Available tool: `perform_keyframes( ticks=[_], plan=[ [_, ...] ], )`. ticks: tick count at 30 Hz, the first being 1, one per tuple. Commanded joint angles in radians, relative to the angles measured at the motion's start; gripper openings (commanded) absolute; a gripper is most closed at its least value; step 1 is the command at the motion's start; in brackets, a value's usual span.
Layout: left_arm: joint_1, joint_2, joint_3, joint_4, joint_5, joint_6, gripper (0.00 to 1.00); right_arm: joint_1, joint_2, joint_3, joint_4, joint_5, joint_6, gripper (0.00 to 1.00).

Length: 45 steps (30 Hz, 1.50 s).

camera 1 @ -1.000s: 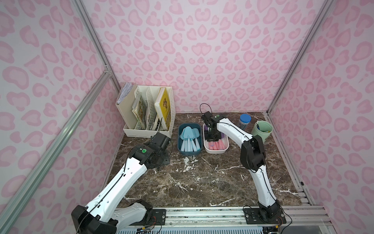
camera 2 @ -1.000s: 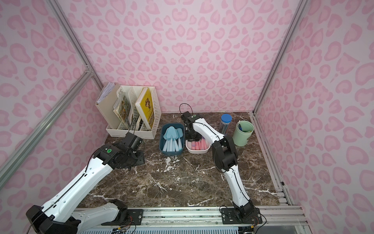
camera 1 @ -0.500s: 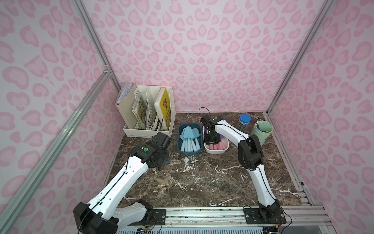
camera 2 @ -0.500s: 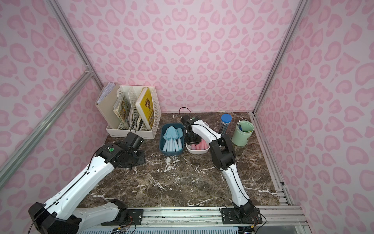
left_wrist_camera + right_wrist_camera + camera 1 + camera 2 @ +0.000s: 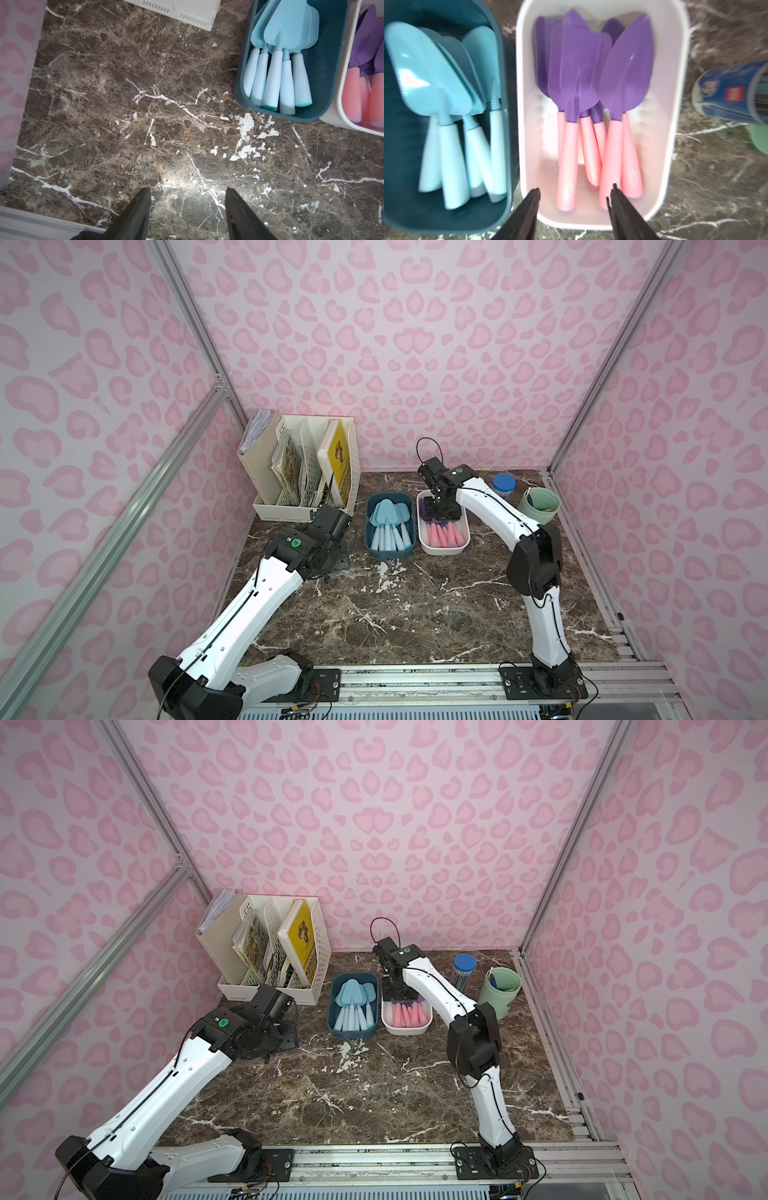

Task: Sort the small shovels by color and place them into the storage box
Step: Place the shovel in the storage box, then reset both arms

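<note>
While the right claw (image 5: 574, 190) hangs open above purple-bladed, pink-handled plastic shovels (image 5: 579, 83) in a white rectangular box (image 5: 679, 72), the left claw (image 5: 188, 192) gapes empty over the brown marble surface (image 5: 124, 124).

top views: high, front, downward | wrists: close, downward | shared: teal bin (image 5: 324, 62) (image 5: 400, 145)

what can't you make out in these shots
Purple shovels: blades mostly hidden under the right gripper in both top views.
Light blue shovels: overlapping, blurred in the right wrist view; count unsure.
Green cup: contents too small in the top views.
Tube: label blurred, cut off by the right wrist view's edge.
</note>
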Motion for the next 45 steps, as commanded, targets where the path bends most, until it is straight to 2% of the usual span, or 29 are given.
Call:
perform_keyframes(
  ticks=[1,4,8,10,13,18,20,23,28,29,31,39,40,41,44,45],
  plan=[
    [0.034,0.007,0.014,0.047,-0.041,0.071,0.67,-0.021,-0.161,-0.164,0.165,0.085,-0.067,0.58],
    [0.088,0.02,0.01,0.116,-0.088,0.123,0.72,-0.107,-0.363,-0.426,0.401,0.023,-0.111,0.58],
    [0.121,0.048,-0.009,0.187,-0.318,0.095,0.76,-0.262,-0.587,-0.775,0.672,-0.026,-0.133,0.59],
    [0.126,0.055,-0.048,0.279,-0.399,0.098,0.77,-0.328,-0.686,-0.927,0.818,0.016,-0.151,0.59],
    [0.132,0.072,-0.095,0.385,-0.491,0.099,0.79,-0.349,-0.809,-1.166,1.1,0.171,-0.262,0.63],
    [0.153,0.112,-0.18,0.5,-0.595,0.153,0.83,-0.41,-0.847,-1.415,1.414,0.246,-0.366,0.67],
    [0.166,0.119,-0.216,0.525,-0.622,0.16,0.83,-0.439,-0.817,-1.471,1.496,0.282,-0.365,0.69],
    [0.173,0.082,-0.332,0.672,-0.642,0.215,0.84,-0.475,-0.778,-1.581,1.689,0.308,-0.357,0.7],
    [0.196,-0.027,-0.54,0.956,-0.632,0.343,0.84,-0.498,-0.677,-1.712,1.995,0.347,-0.418,0.71],
    [0.203,-0.04,-0.573,1.012,-0.615,0.363,0.84,-0.5,-0.677,-1.705,1.985,0.341,-0.42,0.71],
    [0.222,-0.047,-0.637,1.115,-0.572,0.413,0.84,-0.502,-0.674,-1.758,2.13,0.3,-0.474,0.71],
    [0.347,0.132,-0.736,1.53,-0.363,0.546,0.83,-0.539,-0.556,-1.839,2.4,0.1,-0.536,0.72],
    [0.362,0.157,-0.743,1.585,-0.335,0.561,0.83,-0.533,-0.544,-1.852,2.443,0.08,-0.556,0.74],
    [0.383,0.181,-0.749,1.629,-0.296,0.559,0.83,-0.533,-0.563,-1.845,2.393,0.059,-0.557,0.76],
    [0.434,0.24,-0.751,1.687,-0.183,0.555,0.82,-0.54,-0.561,-1.84,2.391,0.021,-0.565,0.91],
    [0.436,0.255,-0.769,1.731,-0.162,0.561,0.81,-0.541,-0.554,-1.843,2.405,0.022,-0.567,0.98]
  ],
)
